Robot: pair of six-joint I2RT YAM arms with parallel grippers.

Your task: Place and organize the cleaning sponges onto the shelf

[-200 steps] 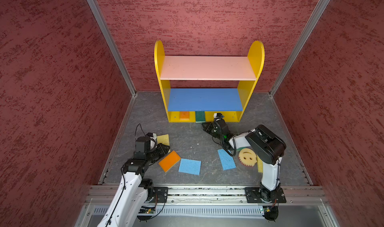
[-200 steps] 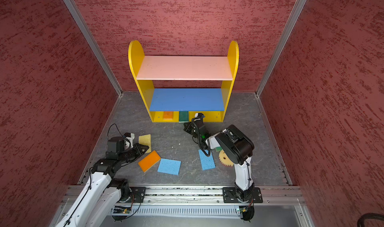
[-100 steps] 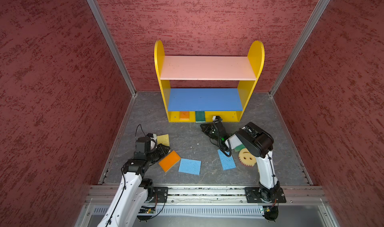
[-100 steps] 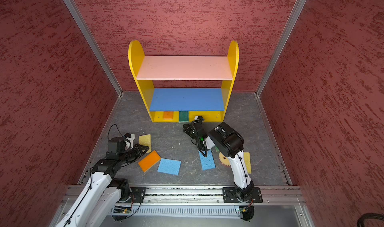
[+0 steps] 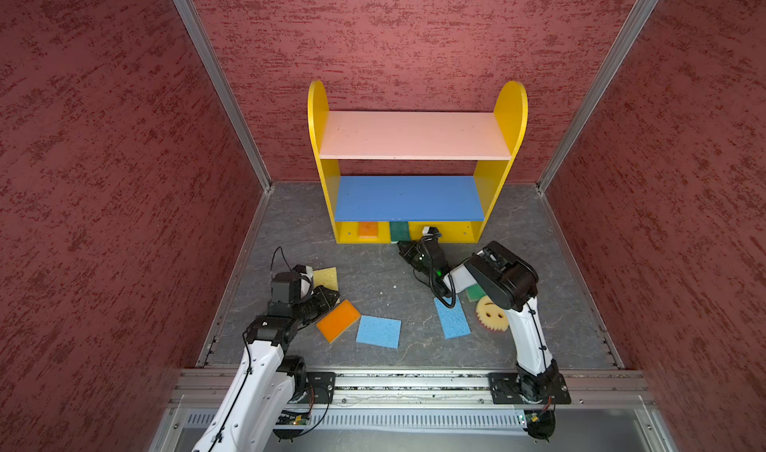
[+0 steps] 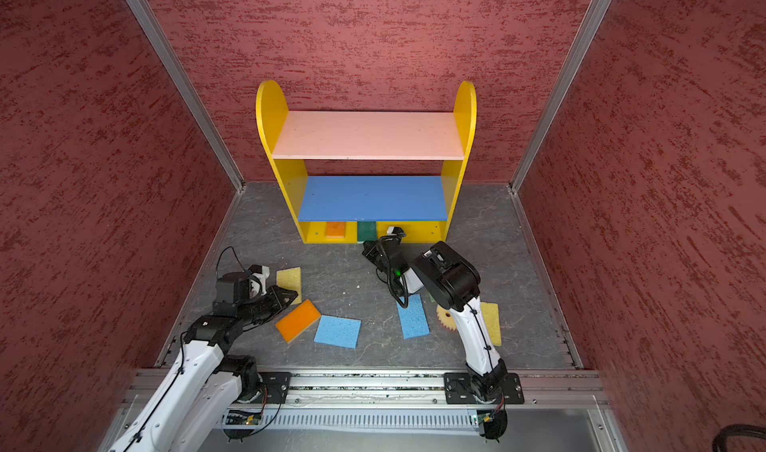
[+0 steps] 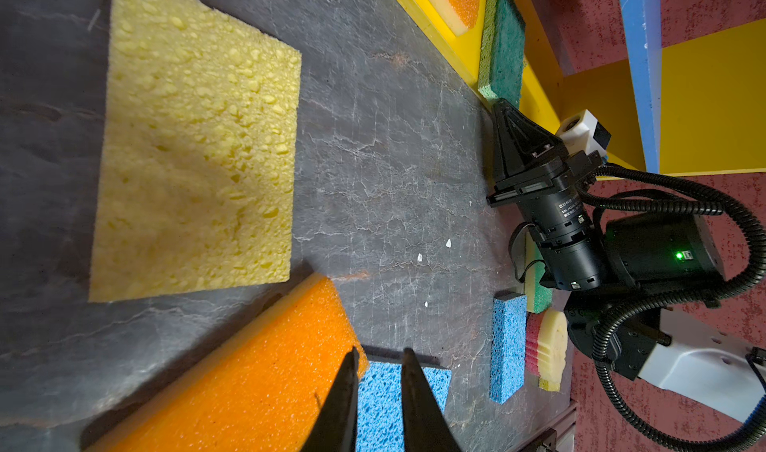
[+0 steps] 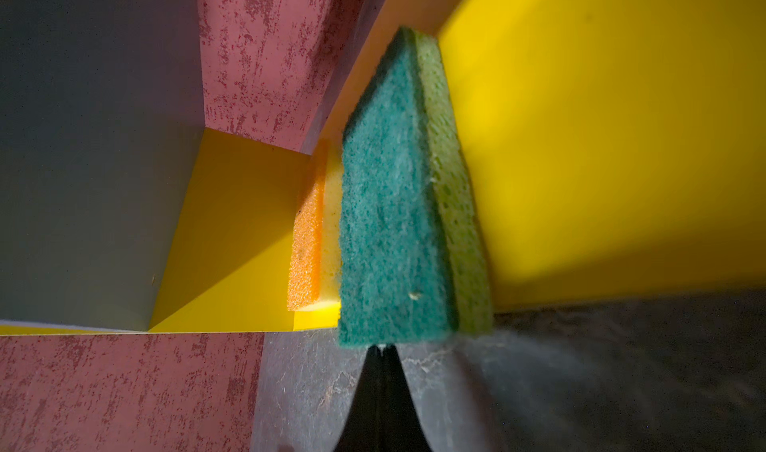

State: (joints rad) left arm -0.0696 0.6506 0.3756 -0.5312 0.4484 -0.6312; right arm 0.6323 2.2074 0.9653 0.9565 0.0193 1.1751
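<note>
Nearest, my left gripper (image 7: 380, 352) hangs slightly parted, empty, by the floor orange sponge (image 5: 338, 320); seven loose sponges (image 5: 378, 332) lie unshelved; farther, my right gripper (image 8: 381, 348), closed, noses the dark green sponge (image 8: 389, 230) beside the shelved orange sponge (image 5: 368, 229) on the bottom board of the shelf (image 5: 456, 231).

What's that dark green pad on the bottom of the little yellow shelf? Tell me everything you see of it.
The dark green sponge is a flat rectangle in two layers: a fuzzy dark green scouring face on top, lighter green porous foam beneath. It lies flat on the shelf's yellow bottom board, partly under the blue board, its near end poking slightly past the front edge. An orange sponge lies beside it, apart. The right gripper, jaws shut, sits right at that end.
</note>
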